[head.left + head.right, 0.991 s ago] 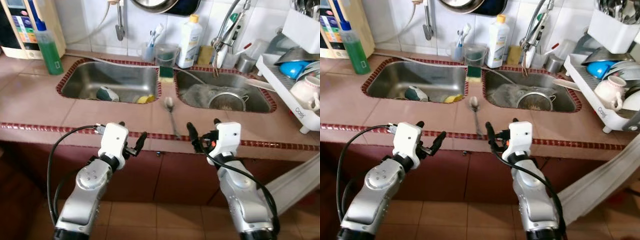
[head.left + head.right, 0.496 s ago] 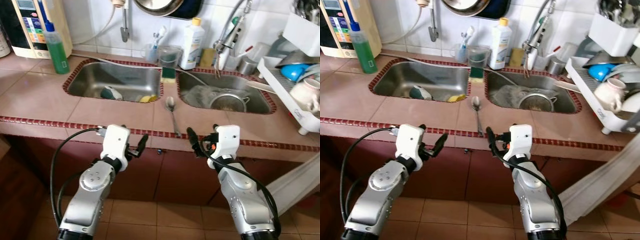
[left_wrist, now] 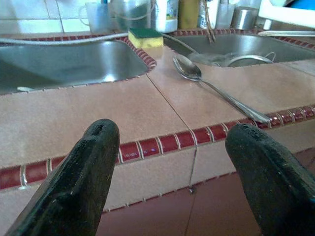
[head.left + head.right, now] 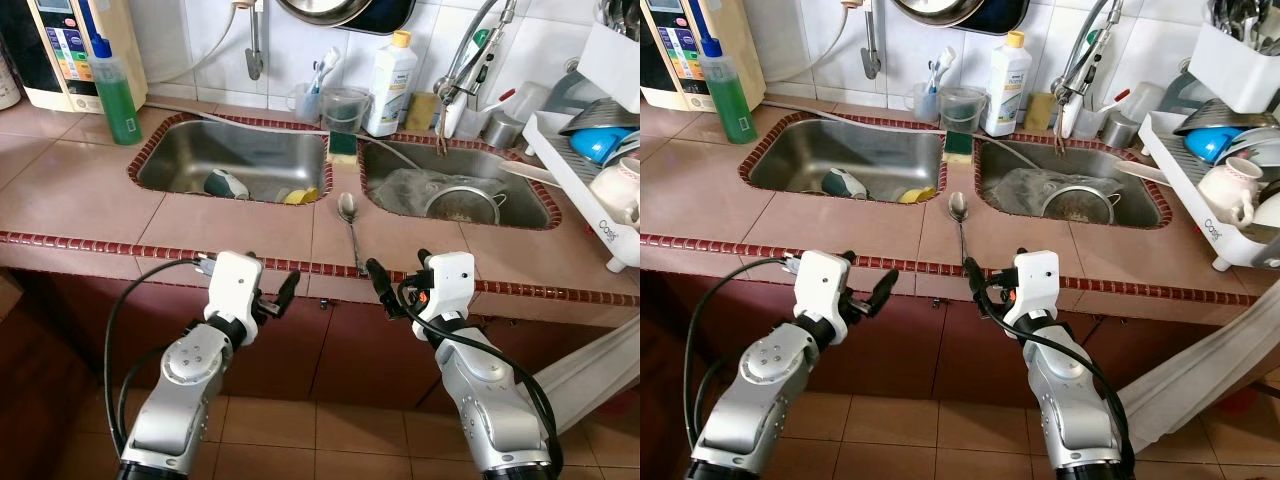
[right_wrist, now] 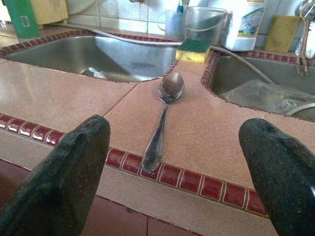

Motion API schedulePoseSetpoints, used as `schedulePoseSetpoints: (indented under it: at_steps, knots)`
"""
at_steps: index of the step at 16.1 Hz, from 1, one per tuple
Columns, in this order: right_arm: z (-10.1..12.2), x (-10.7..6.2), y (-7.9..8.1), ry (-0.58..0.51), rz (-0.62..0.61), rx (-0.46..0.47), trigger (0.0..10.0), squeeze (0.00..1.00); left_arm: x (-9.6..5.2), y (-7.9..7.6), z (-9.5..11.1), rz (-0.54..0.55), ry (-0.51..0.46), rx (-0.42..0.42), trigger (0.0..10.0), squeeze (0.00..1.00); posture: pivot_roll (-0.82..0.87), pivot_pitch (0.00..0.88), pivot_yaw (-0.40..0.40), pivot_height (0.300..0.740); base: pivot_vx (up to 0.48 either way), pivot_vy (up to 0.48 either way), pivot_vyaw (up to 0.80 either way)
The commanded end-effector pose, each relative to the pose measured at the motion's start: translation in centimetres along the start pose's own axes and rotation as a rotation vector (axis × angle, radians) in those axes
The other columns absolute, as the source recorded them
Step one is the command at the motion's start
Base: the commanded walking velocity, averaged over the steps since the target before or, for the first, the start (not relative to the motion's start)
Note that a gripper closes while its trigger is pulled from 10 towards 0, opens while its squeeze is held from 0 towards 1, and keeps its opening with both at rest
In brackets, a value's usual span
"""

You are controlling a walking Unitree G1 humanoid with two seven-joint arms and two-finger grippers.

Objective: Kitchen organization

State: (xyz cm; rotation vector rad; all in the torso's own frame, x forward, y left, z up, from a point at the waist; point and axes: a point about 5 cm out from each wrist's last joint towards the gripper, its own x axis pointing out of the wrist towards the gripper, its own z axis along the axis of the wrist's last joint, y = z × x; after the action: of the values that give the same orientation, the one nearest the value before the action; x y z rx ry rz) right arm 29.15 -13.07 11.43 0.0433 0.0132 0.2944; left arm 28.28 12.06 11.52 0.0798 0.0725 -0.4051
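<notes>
A metal spoon (image 4: pixel 349 226) lies on the tiled strip between the two sinks, bowl toward the wall and handle reaching the red counter trim (image 4: pixel 100 245). My left gripper (image 4: pixel 272 285) hovers open in front of the counter edge, left of the spoon handle. My right gripper (image 4: pixel 398 264) is open too, just right of the handle's end and level with the edge. In the right wrist view the spoon (image 5: pixel 165 105) lies between the two fingers (image 5: pixel 64 172), farther out. In the left wrist view the spoon (image 3: pixel 197 78) lies ahead toward one finger (image 3: pixel 261 167). Nothing is held.
The left sink (image 4: pixel 190 160) holds a few small items and the right sink holds a strainer (image 4: pixel 462 203). A green sponge (image 4: pixel 343 145), white bottle (image 4: pixel 392 72) and green soap bottle (image 4: pixel 117 85) stand behind. A loaded dish rack (image 4: pixel 600 190) fills the right. Cabinet fronts lie below the counter.
The camera has shifted, so the whole scene sits differently. Both grippers stay open and now sit slightly lower against the counter front. The spoon has not moved.
</notes>
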Motion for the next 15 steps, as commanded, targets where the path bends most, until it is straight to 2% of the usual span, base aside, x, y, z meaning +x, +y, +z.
schedulePoseSetpoints:
  at_steps: [1, 3, 10, 15]
  knots:
    - [0.56, -0.17, -0.23, -0.023, 0.002, -0.009, 10.0, 0.00, 0.08, -0.17, 0.43, -0.014, -0.011, -0.003, 10.0, 0.00, -0.02, 0.000, -0.082, 0.740, 0.000, 0.000, 0.00]
    - [0.68, -0.16, -0.08, -0.028, 0.008, -0.007, 10.0, 0.00, 0.32, 0.04, 0.43, -0.006, -0.008, -0.030, 10.0, 0.00, -0.02, 0.000, -0.081, 0.740, 0.000, 0.000, 0.00]
    - [0.57, -0.51, 0.26, -0.029, 0.025, -0.004, 10.0, 0.00, 0.28, -0.19, 0.45, -0.017, -0.003, -0.038, 10.0, 0.00, -0.02, 0.000, -0.078, 0.740, 0.000, 0.000, 0.00]
    - [0.58, -0.56, 0.34, -0.030, 0.031, -0.004, 10.0, 0.00, 0.33, -0.32, 0.60, -0.019, -0.008, -0.023, 10.0, 0.00, -0.02, 0.000, -0.078, 0.740, 0.244, 0.000, 0.00]
